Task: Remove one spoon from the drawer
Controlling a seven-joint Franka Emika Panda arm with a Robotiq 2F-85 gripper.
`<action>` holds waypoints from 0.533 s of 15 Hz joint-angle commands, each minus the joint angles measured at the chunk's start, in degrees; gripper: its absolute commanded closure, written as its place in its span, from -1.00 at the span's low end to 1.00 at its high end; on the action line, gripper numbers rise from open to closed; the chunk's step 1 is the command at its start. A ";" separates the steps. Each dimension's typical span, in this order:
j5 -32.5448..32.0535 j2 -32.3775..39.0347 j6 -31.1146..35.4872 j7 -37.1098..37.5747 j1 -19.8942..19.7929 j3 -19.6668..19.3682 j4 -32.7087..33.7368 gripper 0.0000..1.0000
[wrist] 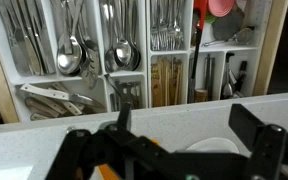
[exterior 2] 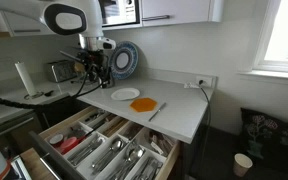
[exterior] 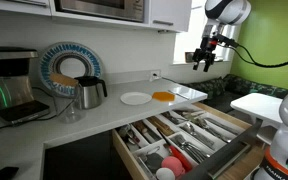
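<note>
No legible text, label, brand, number or sign in any view: none on the drawer (wrist: 134,50), its cutlery, the coffee machine (exterior: 9,85), the microwave (exterior: 102,10), or the bench (exterior 2: 174,110).

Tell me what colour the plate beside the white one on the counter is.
Orange. The plate shows best in an exterior view.
</note>
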 commanded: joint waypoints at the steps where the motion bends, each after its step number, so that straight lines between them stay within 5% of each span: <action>1: 0.50 0.17 -0.19 -0.45 -1.24 1.04 0.14 -1.00; 8: 0.50 0.17 -0.19 -0.45 -1.24 1.04 0.15 -1.00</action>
